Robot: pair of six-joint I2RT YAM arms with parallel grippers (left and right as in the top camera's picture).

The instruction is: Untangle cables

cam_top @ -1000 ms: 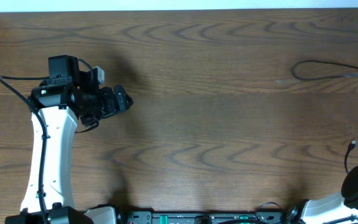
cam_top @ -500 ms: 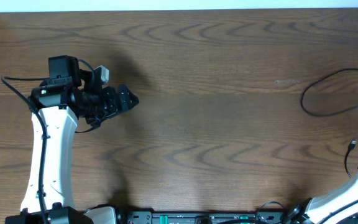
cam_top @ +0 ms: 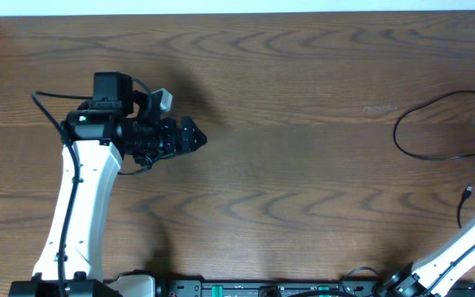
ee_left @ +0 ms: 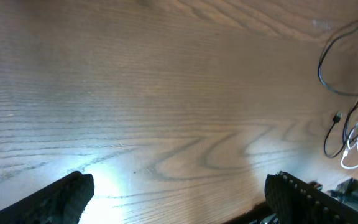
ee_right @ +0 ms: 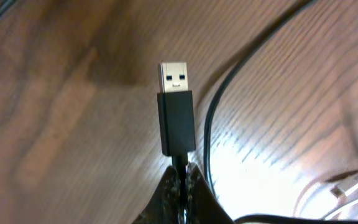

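Observation:
A thin black cable [cam_top: 435, 124] lies in a loop at the table's right edge, and a short cable end with a small plug [cam_top: 465, 198] lies below it. In the left wrist view the cables [ee_left: 347, 81] lie far right, with a whitish cord [ee_left: 356, 146] among them. My right gripper [ee_right: 182, 180] is shut on a black cable just behind its USB plug [ee_right: 176, 115], held above the wood; another black cable [ee_right: 229, 93] curves beside it. In the overhead view both arms show. My left gripper [cam_top: 192, 136] is open and empty over bare wood at the left; its jaws [ee_left: 179, 196] show wide apart.
The wooden table [cam_top: 287, 99] has its far edge at the top and a black rail with electronics [cam_top: 262, 289] along the front. The left arm's own thick wires [cam_top: 52, 107] loop behind it.
My left arm has moved to the right across the table. My right arm has swung toward the right edge, and the black cable loop has shifted right and changed from a flat loop to a rounder one.

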